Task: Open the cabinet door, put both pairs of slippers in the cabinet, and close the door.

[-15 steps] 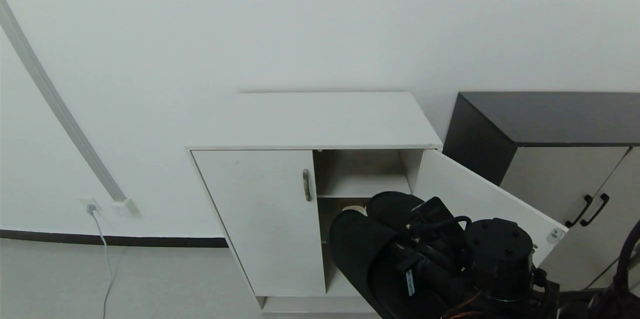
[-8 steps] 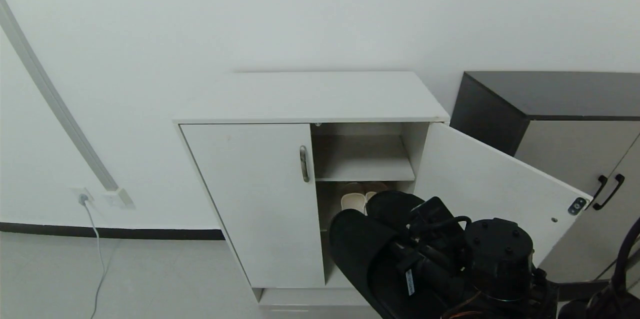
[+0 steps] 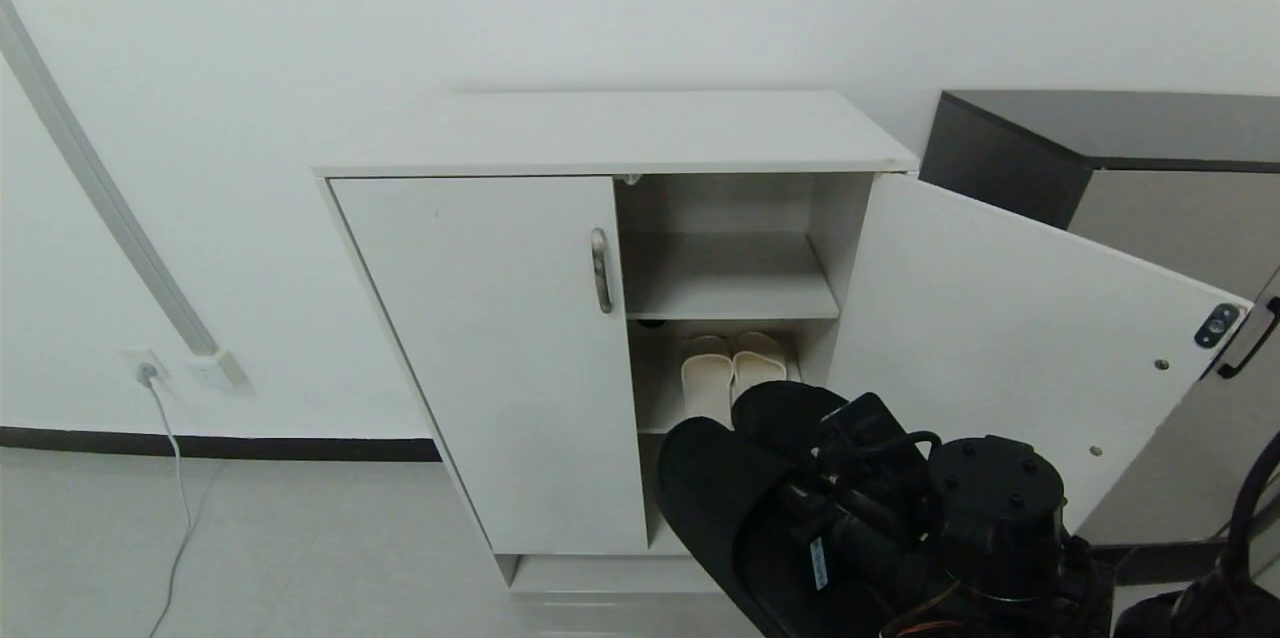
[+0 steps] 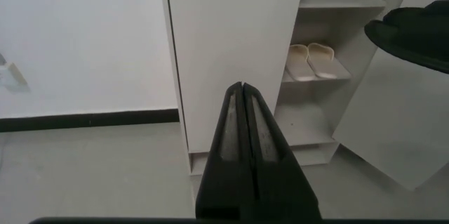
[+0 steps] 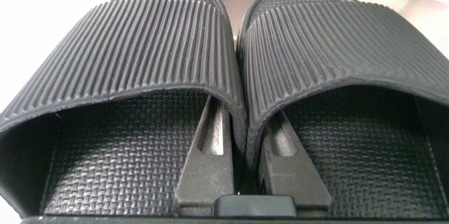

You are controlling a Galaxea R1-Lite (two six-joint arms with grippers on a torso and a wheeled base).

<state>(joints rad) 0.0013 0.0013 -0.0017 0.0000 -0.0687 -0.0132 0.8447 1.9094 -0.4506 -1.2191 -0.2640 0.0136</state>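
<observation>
Step in hand: stowing the second pair.

White two-door wooden cabinet [image 3: 620, 133]: right-hand door [image 3: 1000, 318] stands wide open, left-hand door shut. Cream foam slippers [image 3: 733, 373] lie side by side on the middle shelf, so I count that pair as done.

Right tool [image 5: 242, 147]: one finger inside each of the black ribbed rubber slippers [image 3: 730, 488], pinching their inner side walls together. The pair is held in front of the open half, outside the cabinet and lower than the cream pair.

Left tool [image 4: 243, 90]: fingers pressed together, holding nothing, off to the left of the opening, above the floor.

Next move, as I judge it: carry the black pair through the opening onto a free shelf such as the bottom compartment [image 4: 305, 126]. Keep it off the shelf edge and the open door, then let go, back out and shut the door.
</observation>
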